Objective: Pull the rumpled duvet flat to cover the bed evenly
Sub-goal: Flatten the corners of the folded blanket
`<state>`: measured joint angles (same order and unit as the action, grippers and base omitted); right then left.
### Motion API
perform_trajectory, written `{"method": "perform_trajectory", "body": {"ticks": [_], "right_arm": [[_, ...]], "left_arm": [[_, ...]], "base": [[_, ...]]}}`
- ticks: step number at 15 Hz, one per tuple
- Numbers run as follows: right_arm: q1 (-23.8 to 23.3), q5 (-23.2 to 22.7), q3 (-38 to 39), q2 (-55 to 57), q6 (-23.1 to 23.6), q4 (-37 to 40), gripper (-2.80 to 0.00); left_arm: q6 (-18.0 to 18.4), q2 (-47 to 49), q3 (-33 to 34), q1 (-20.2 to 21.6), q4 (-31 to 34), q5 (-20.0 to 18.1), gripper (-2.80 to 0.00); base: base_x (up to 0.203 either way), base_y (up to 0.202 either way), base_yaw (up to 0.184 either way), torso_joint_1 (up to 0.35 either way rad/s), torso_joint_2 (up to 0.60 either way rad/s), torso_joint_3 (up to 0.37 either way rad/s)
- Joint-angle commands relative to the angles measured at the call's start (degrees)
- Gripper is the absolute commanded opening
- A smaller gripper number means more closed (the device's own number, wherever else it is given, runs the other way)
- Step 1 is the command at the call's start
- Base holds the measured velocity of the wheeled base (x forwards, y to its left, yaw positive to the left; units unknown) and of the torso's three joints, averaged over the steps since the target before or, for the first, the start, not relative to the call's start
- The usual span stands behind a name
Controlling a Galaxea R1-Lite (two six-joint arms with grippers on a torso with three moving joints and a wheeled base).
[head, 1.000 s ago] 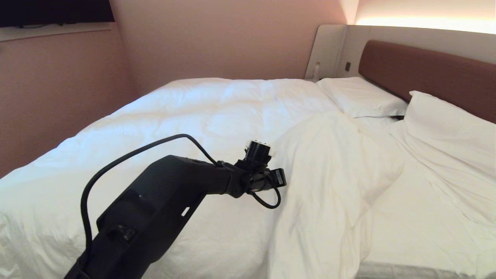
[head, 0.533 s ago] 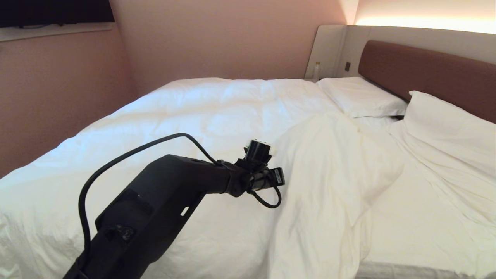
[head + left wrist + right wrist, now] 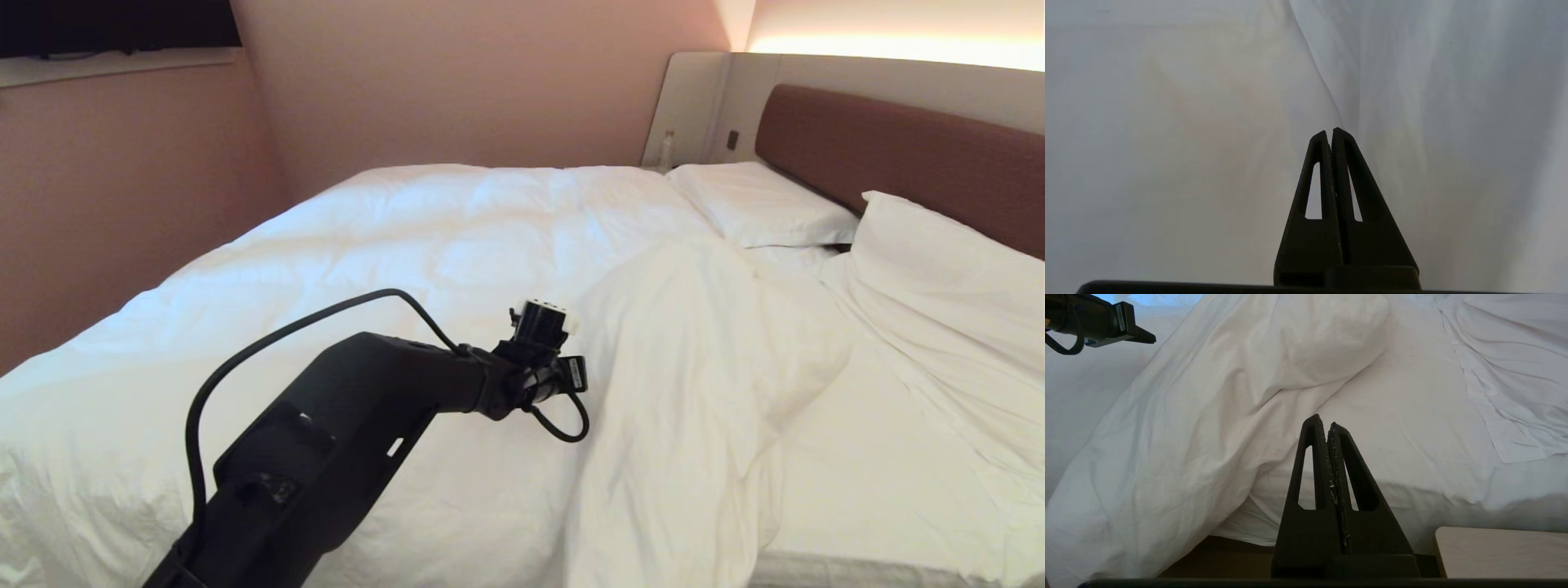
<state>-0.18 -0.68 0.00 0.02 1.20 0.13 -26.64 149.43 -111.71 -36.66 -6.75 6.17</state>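
Label (image 3: 575,375) on left gripper (image 3: 1329,132) wrist, print unreadable

I log: duvet (image 3: 457,245) plain white; pillows (image 3: 759,204) white; headboard (image 3: 898,155) brown; walls (image 3: 457,82) pink; my arm (image 3: 343,441) black.

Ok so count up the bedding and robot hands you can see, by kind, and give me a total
Duvet: 1, the duvet
Pillows: 2, far pillow and near pillow
Robot hands: 2, left hand and right hand, both shut and empty
Total: 5
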Motion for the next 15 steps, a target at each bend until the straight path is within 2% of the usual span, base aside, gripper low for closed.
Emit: {"method": "perform_trajectory", "body": {"ticks": [1, 3, 6, 9, 11, 12, 13, 15], "right_arm": [[0.0, 0.0, 0.0, 0.0, 0.0, 0.0, -2.80], [0.0, 0.0, 0.0, 0.0, 0.0, 0.0, -2.80], [0.0, 0.0, 0.0, 0.0, 0.0, 0.0, -2.80], [0.0, 0.0, 0.0, 0.0, 0.0, 0.0, -2.80], [0.0, 0.0, 0.0, 0.0, 0.0, 0.0, -2.80], [0.0, 0.0, 0.0, 0.0, 0.0, 0.0, -2.80], [0.0, 0.0, 0.0, 0.0, 0.0, 0.0, -2.80], [0.0, 0.1, 0.0, 0.0, 0.0, 0.0, -2.80]], "left_arm": [[-0.2, 0.8, -0.1, -0.1, -0.1, 0.0, -2.80], [-0.1, 1.8, -0.1, -1.5, -0.1, 0.6, -2.80], [0.3, 2.9, 0.0, -5.6, -0.1, 3.3, -2.80], [1.8, 4.2, 0.0, -7.0, 0.0, 5.8, -2.80], [5.0, 5.7, 0.0, -9.0, -0.1, 12.3, -2.80], [5.6, 5.6, 0.0, -10.6, -0.1, 13.7, -2.80], [5.7, 5.4, 0.0, -11.2, -0.1, 13.6, -2.80], [5.1, 3.8, 0.0, -15.4, -0.3, 12.6, -2.80]], "base": [[0.000, 0.000, 0.000, 0.000, 0.00, 0.000], [0.000, 0.000, 0.000, 0.000, 0.00, 0.000], [0.000, 0.000, 0.000, 0.000, 0.00, 0.000], [0.000, 0.000, 0.000, 0.000, 0.00, 0.000], [0.000, 0.000, 0.000, 0.000, 0.00, 0.000], [0.000, 0.000, 0.000, 0.000, 0.00, 0.000], [0.000, 0.000, 0.000, 0.000, 0.00, 0.000], [0.000, 0.000, 0.000, 0.000, 0.00, 0.000]]}}
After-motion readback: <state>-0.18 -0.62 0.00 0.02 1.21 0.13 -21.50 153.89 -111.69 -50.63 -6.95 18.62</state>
